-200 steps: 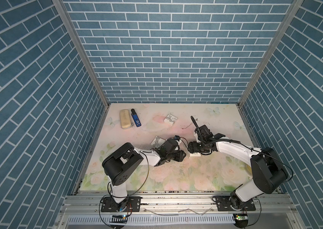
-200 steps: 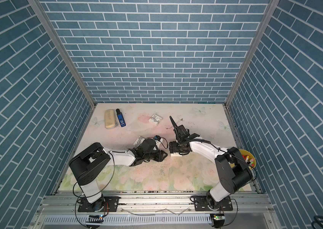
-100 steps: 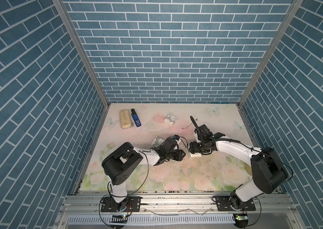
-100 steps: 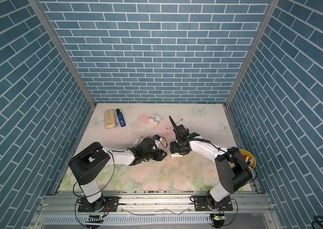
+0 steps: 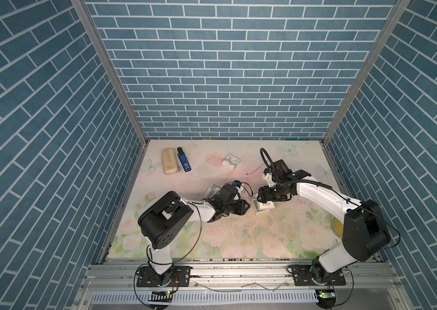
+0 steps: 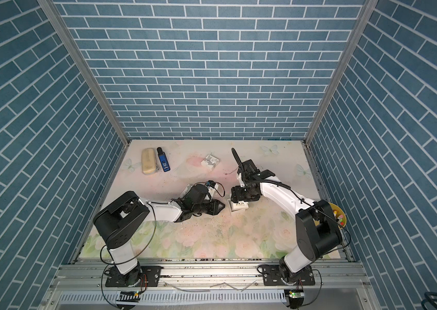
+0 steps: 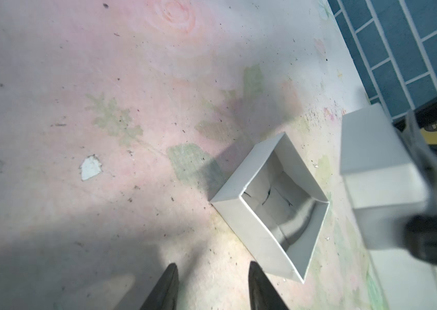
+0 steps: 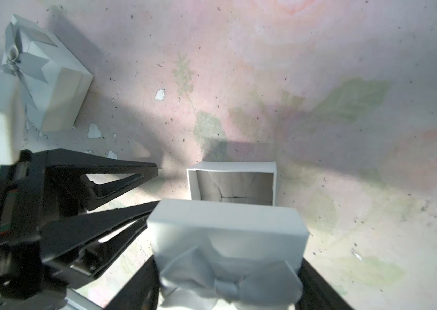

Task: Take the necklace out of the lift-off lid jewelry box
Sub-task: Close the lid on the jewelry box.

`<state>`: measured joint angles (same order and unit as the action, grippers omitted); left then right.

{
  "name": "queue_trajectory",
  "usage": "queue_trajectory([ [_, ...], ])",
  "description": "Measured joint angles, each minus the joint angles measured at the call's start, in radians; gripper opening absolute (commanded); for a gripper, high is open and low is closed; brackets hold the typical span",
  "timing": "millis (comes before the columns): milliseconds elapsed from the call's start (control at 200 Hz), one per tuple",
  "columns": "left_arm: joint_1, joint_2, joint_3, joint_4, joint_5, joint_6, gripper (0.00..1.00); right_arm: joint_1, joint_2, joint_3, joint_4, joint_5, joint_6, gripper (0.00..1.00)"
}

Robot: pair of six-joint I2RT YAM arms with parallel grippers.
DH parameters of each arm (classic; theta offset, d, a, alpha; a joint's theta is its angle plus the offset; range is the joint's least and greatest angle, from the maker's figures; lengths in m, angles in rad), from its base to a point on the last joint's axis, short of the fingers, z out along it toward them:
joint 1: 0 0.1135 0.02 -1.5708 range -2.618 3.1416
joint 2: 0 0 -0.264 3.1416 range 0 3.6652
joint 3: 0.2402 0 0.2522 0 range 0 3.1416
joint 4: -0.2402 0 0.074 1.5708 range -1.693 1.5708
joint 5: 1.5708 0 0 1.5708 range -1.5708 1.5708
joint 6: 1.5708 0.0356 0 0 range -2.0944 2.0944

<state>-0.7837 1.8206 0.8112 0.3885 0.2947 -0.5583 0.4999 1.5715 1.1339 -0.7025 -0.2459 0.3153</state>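
A robotics lab test cell (a staged booth, by the look of it): printed blue-brick panels (image 5: pixel 225 80) close three sides, held by bare aluminium posts (image 5: pixel 110 72); a left arm (image 5: pixel 204 212) and right arm (image 5: pixel 319 196) are bolted to a slotted metal rail (image 5: pixel 238 271) fronting a scuffed floral tabletop (image 5: pixel 238 236), with loose cables (image 5: pixel 201 233) and lit circuit boards (image 5: pixel 161 295)

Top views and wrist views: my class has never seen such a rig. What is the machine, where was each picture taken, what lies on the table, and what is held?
Two robot arms work over a floral table. Two pictures look down from overhead; two come from cameras on the arms' wrists. The right hand holds a white bowed lid near the open jewelry box. The left hand is open and empty. A second bowed box, a beige case and a blue device lie there.
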Motion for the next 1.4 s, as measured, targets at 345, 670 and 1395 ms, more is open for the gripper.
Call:
queue_trajectory([
  [345,0.0,0.026,0.059,-0.002,0.014,-0.003,0.4,-0.095,0.101,0.045,-0.053,-0.147,-0.089,0.73],
  [670,0.0,0.044,0.064,-0.016,0.018,-0.003,0.4,-0.094,0.156,0.046,-0.039,-0.211,-0.089,0.73],
  [1395,0.0,0.066,0.069,-0.016,0.021,-0.003,0.39,-0.129,0.148,0.101,-0.097,-0.154,-0.166,0.73],
])
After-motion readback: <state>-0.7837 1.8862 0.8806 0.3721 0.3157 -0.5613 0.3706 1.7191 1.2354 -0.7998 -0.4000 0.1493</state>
